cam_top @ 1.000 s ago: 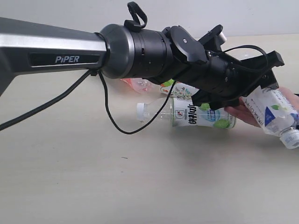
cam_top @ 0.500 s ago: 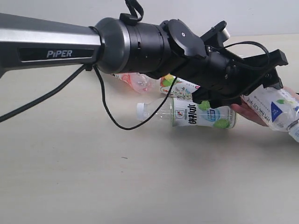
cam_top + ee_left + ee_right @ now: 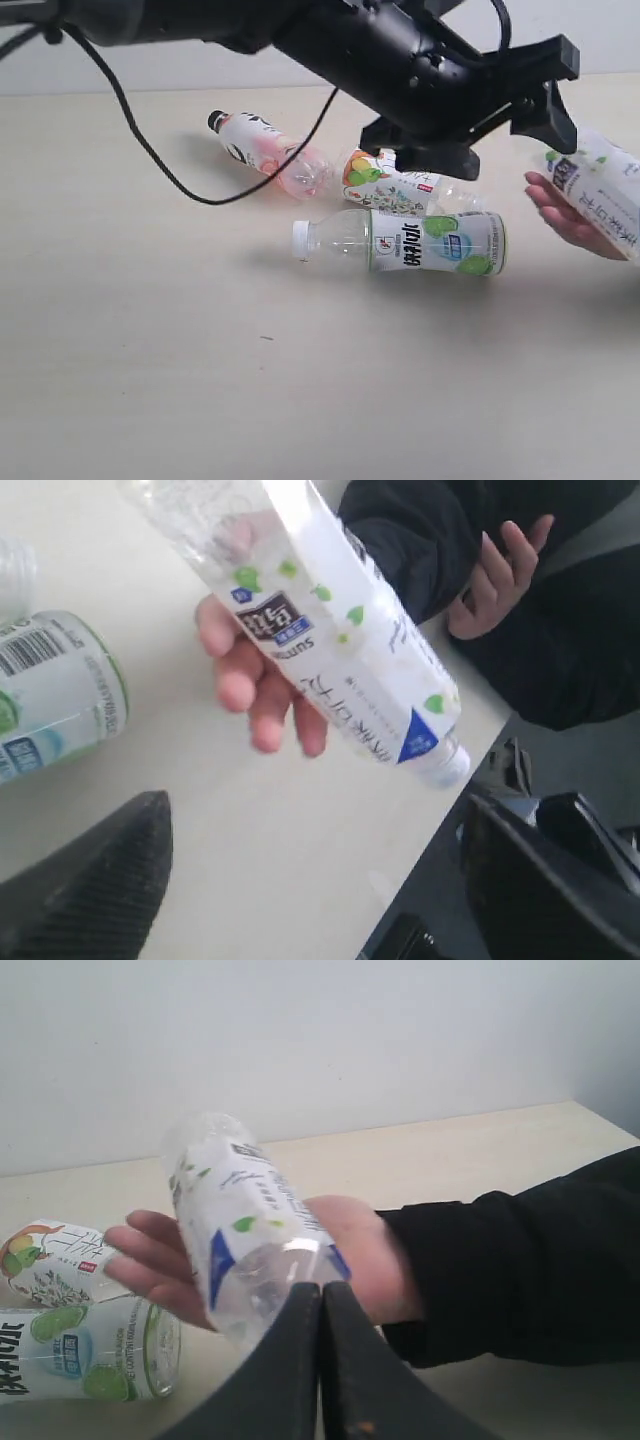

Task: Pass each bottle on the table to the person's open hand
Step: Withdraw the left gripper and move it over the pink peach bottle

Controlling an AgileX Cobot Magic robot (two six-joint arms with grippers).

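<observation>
Since a second ago the left arm had lifted up and away, and the blue-marked bottle (image 3: 598, 188) that its pincer had been carrying now lay slantwise across the person's open hand (image 3: 562, 212), above the desk (image 3: 150, 350) near its right edge. The left pincer (image 3: 563, 92) hung above and just beside that bottle with its fingers wide apart and nothing between them. Three other bottles lay on their sides near the middle of the desk: the green-lime bottle (image 3: 420, 243) nearest the front edge, the orange-green fruit bottle (image 3: 385, 182) just behind it, and the pink bottle (image 3: 265, 150) with its black cap pointing toward the far left corner. The right pincer (image 3: 321, 1295) had its fingers pressed together, empty.
</observation>
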